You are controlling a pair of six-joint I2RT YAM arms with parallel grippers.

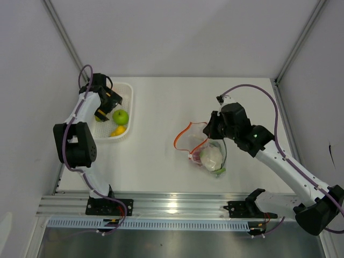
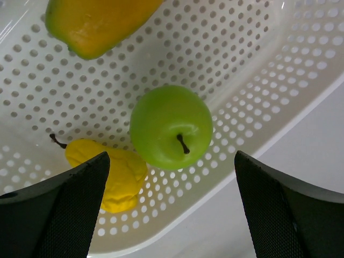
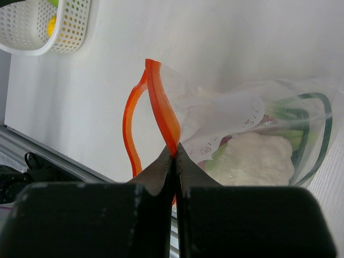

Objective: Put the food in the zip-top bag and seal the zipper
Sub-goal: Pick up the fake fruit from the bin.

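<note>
- Top external: the left gripper [image 1: 107,105] hangs over the white basket [image 1: 130,102], with the green apple [image 1: 121,116] and a yellow fruit [image 1: 118,130] just below its tips.
- The right gripper [image 1: 212,130] sits at the mouth of the zip-top bag [image 1: 200,145], and the bag's body trails from its tips toward the arm bases.
- The bag's long axis runs on a slant, with the mouth facing away from the bases and toward the left arm. The zipper [image 1: 181,137] gapes in a loop, so it is unsealed.
- Left wrist: the fingers [image 2: 70,215] are spread wide and grip nothing.
- The apple lies between and just ahead of them, stem toward the camera. The yellow fruit is partly tucked under one finger, and a yellow-orange fruit [image 2: 97,21] lies further ahead.
- Right wrist: the jaws are pinched tight on one lip of the zipper, while the other lip bows away to one side of the tips.
- Beyond the tips, inside the bag, sit the white cauliflower [image 3: 258,156] and green stalks [image 3: 312,107].
- Progress, as a judgement: roughly midway. Some food is bagged, three pieces lie in the basket, and the sealing is not yet done.
</note>
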